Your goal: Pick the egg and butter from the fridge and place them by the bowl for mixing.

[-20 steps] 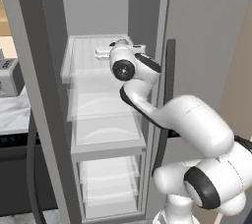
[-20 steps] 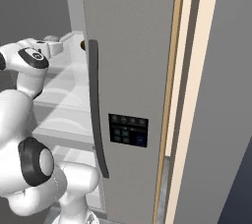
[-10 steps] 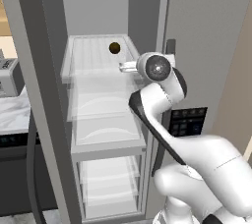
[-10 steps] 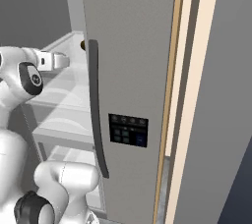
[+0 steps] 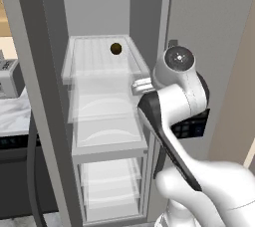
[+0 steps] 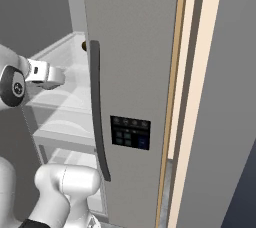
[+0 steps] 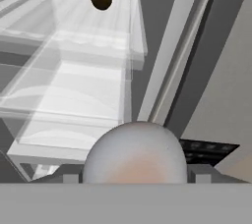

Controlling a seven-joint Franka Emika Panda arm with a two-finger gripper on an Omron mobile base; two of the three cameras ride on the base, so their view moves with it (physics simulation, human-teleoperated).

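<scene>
Pale pinkish-grey and round, the egg (image 7: 135, 152) sits right up against the hand camera, pinched in the claw (image 7: 135, 179), whose tips are hidden behind it. A second ago the hand was reaching over the top glass shelf (image 5: 99, 64) of the fridge (image 5: 209, 27), deep inside; half a second ago it had pulled back to the shelf's right front corner; now it is clear of that shelf, out at the front edge of the open compartment, level with the second shelf (image 5: 107, 109), with the arm (image 5: 174, 91) folded back toward the base. In the right base view the hand (image 6: 45, 74) pokes out left of the closed door's dark handle (image 6: 98, 112), above the control panel (image 6: 130, 132). With the hand gone, a dark brown ball (image 5: 115, 48) shows at the back of the top shelf, well apart from the egg; it also shows at the top of the hand view. At the left edge, a bench (image 5: 15, 114) stands beside the fridge.
</scene>
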